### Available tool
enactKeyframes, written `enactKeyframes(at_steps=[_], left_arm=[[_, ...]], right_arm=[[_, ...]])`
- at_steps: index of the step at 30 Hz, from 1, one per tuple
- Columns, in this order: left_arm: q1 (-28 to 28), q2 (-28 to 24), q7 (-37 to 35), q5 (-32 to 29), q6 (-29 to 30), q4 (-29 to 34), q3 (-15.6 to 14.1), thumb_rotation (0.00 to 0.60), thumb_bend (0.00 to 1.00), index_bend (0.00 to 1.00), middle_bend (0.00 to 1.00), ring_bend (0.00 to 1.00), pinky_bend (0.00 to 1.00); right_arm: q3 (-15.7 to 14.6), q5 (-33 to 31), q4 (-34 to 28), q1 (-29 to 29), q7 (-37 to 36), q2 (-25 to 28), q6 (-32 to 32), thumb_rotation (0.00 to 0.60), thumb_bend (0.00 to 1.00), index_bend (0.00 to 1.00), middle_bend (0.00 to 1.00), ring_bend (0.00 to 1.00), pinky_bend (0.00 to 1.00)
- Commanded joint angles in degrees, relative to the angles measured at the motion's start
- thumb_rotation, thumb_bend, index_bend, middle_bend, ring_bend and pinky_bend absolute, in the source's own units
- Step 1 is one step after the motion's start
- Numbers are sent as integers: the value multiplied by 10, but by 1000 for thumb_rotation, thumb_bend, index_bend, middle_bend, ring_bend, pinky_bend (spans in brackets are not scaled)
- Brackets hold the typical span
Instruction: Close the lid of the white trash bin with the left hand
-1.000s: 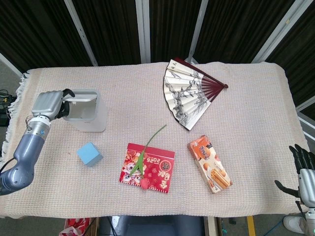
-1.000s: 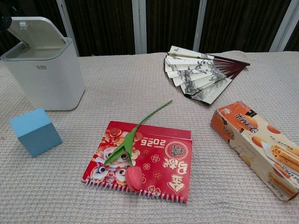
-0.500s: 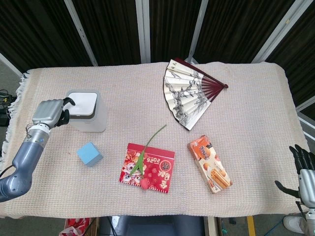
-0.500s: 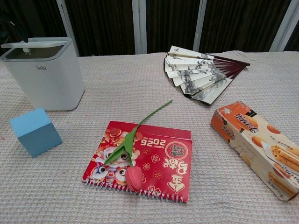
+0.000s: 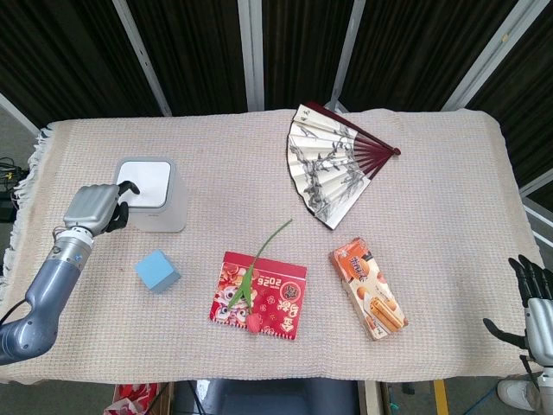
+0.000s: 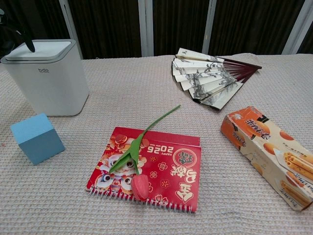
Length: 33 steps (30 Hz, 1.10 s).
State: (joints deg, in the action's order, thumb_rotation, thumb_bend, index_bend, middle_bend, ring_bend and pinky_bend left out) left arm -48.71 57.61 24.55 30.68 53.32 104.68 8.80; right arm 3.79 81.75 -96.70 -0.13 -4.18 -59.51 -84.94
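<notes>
The white trash bin stands at the table's left, also seen in the chest view. Its lid lies flat and level in the rim. My left hand is just left of the bin, its fingers curled, with one dark fingertip touching the lid's left edge. In the chest view only those fingers show, arching over the lid's left corner. My right hand hangs off the table's lower right with its fingers spread, holding nothing.
A blue cube sits in front of the bin. A red notebook with a tulip lies mid-front. A snack box is at the right, and a folding fan is at the back.
The lid has swung down from tilted open to flat in the rim. My left hand followed it down and drew back toward the bin's left front.
</notes>
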Motion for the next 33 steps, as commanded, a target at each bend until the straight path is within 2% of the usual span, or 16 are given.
enactKeyframes(at_steps=[1,18,22,25,27,30,33], left_arm=[[1,4,-1,2,1,-4,-3,600,722,301,1000,1000,1000],[4,12,-3,3,4,-10,-13,600,722,298,1000,1000,1000],[2,9,2,0,4,-7,-16,600,719,283,1000,1000,1000],[6,7,-7,12,13,-2,-9,600,694,226,987,968,1000],[12,2,-12,38,27,5,-6,600,654,168,940,916,1000],[22,-7,-13,87,58,15,-4,600,553,112,775,787,943],[48,-19,-26,146,101,39,-8,600,446,47,516,594,792]], right_arm=[[0,0,0,0,0,0,0,600,194,0,0,0,0],[2,-4,-2,-1,-4,2,1,600,194,0,0,0,0],[2,-3,-2,-1,-5,2,0,600,194,0,0,0,0],[2,-1,-2,-1,-4,2,-2,600,195,0,0,0,0],[1,1,-1,-2,-3,2,-3,600,194,0,0,0,0],[1,2,0,-1,-3,1,-3,600,194,0,0,0,0],[1,2,0,-1,-3,1,-3,600,194,0,0,0,0]])
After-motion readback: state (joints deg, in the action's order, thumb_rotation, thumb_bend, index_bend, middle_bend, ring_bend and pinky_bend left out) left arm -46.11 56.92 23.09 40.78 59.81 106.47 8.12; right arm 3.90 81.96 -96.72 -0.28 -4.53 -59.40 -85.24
